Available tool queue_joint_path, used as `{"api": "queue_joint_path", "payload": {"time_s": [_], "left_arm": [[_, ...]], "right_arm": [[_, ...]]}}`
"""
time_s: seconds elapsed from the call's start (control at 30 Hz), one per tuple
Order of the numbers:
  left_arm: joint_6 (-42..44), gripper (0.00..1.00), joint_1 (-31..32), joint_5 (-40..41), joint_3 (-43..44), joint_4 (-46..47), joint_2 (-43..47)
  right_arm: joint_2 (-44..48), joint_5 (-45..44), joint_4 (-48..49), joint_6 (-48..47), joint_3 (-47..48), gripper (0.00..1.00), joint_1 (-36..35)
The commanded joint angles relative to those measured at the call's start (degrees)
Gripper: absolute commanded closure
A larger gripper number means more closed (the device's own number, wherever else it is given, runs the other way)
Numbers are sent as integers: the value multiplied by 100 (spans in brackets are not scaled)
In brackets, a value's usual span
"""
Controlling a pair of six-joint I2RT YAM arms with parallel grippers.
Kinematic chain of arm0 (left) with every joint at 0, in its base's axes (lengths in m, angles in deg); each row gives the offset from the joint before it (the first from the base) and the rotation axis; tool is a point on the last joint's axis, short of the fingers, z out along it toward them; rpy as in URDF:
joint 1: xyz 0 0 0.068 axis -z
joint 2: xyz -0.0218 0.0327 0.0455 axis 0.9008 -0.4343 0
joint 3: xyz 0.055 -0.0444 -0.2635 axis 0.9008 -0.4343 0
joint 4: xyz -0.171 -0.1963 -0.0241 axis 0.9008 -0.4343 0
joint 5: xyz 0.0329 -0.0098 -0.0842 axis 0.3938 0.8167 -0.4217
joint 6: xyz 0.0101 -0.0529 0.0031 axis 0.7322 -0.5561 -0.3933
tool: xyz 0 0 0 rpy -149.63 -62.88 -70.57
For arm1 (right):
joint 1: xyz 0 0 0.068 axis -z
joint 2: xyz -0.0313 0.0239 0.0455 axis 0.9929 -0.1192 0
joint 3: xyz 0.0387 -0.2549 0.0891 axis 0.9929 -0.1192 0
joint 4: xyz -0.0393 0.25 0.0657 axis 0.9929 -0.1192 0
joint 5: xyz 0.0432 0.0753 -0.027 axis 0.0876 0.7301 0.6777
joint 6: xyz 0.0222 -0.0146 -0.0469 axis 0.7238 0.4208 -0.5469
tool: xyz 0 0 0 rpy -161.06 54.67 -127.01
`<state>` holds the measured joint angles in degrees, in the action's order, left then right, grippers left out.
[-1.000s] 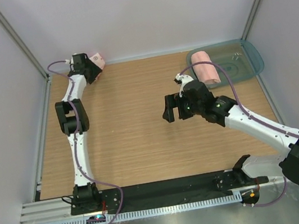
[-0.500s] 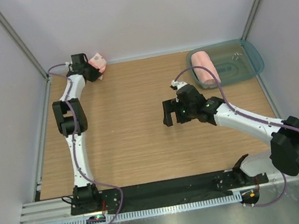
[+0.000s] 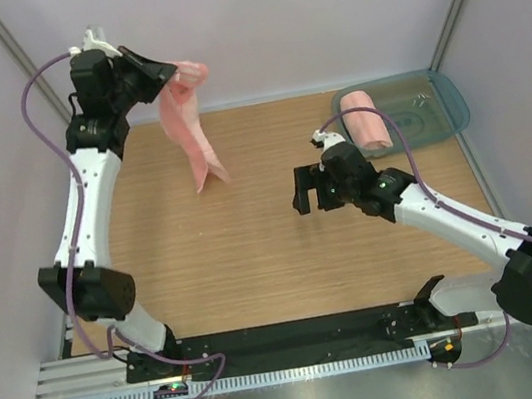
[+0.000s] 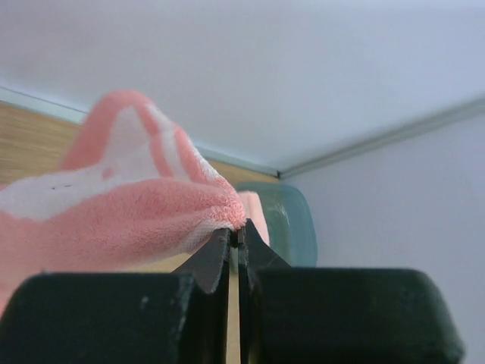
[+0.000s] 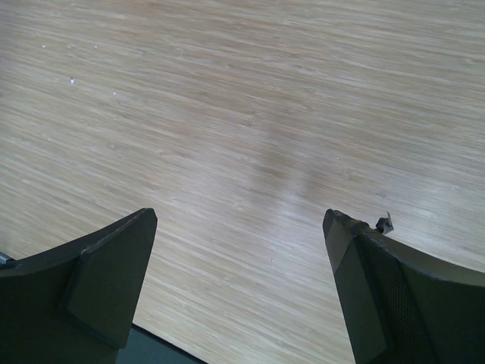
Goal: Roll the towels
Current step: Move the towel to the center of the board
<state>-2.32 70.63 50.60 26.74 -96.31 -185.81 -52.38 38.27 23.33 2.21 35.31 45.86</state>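
I've got the L claw (image 3: pixel 168 72) pinched tight on an edge of the striped pink towel (image 3: pixel 190 136), held up high at the back left. The cloth dangles w/ its tip down near the worktop (image 3: pixel 256 262). R claw (image 3: pixel 301 192) is spread wide, nothing in it, hovering over bare wood approx mid-worktop. The other pink towel (image 3: pixel 367 121) sits rolled in the teal tray (image 3: pixel 439 106), back right.
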Motion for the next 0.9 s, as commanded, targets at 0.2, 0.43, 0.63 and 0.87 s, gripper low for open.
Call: {"api": "queue_joint_path", "payload": {"time_s": [0.2, 0.43, 0.63, 0.87], "left_arm": [[734, 100, 611, 94, 16, -862, 123], [1200, 100, 1769, 1277, 1303, -1999, 147], [244, 97, 3860, 3125, -1726, -1194, 1788], [-136, 0, 4874, 3206, -3717, -600, 2012]], "right_arm": [[681, -484, -445, 19, 452, 0, -23], [997, -1336, -1121, -95, 813, 0, -23], [1516, -2618, -1692, -183, 1015, 0, -14], [1666, -3165, -2036, -34, 1095, 0, 153]]}}
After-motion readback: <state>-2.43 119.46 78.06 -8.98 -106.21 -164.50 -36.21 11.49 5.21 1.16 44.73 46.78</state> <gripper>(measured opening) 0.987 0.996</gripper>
